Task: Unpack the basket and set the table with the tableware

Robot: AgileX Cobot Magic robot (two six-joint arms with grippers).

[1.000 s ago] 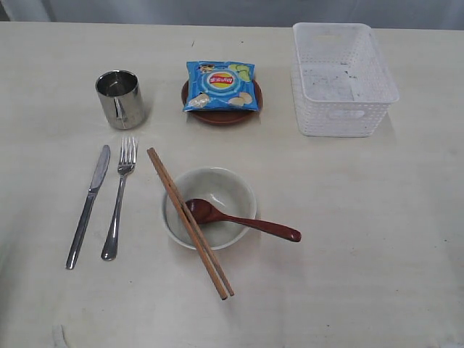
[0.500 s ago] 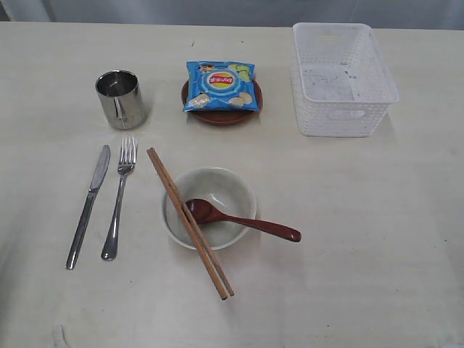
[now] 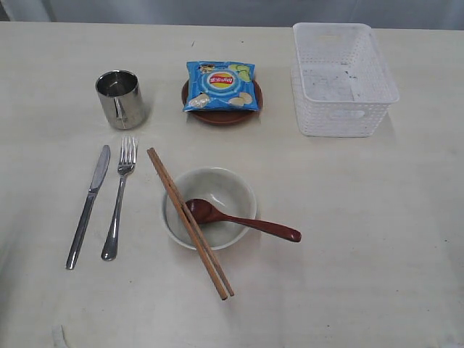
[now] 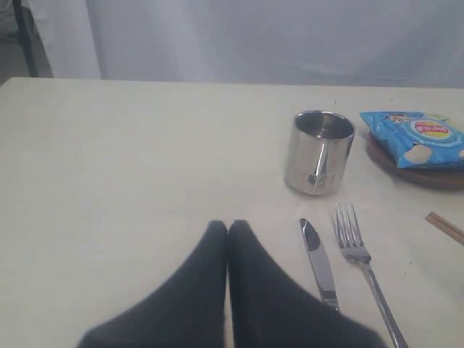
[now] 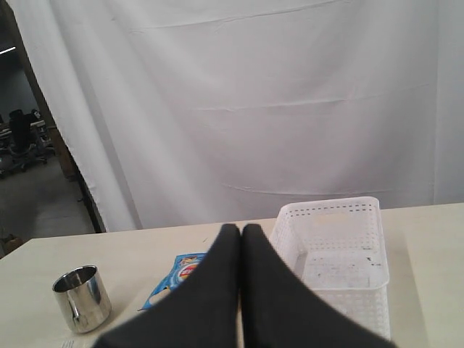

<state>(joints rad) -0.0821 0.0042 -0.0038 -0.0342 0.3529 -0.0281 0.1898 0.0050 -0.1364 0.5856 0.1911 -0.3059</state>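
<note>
A creased white curtain (image 5: 290,109) fills the background, a dim grey floor (image 5: 43,206) showing beside it.

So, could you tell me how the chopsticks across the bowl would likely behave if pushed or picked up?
The chopsticks look thin and wooden, so probably light and stiff. Resting across the rim of the bowl, they may slide or roll off if nudged. As two loose sticks, they could separate when lifted.

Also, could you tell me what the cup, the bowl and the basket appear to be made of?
The cup looks like polished steel: it mirrors its surroundings. The bowl seems glazed off-white ceramic, smooth with a soft sheen. The basket is probably white moulded plastic, with perforated, woven-look walls.
</note>
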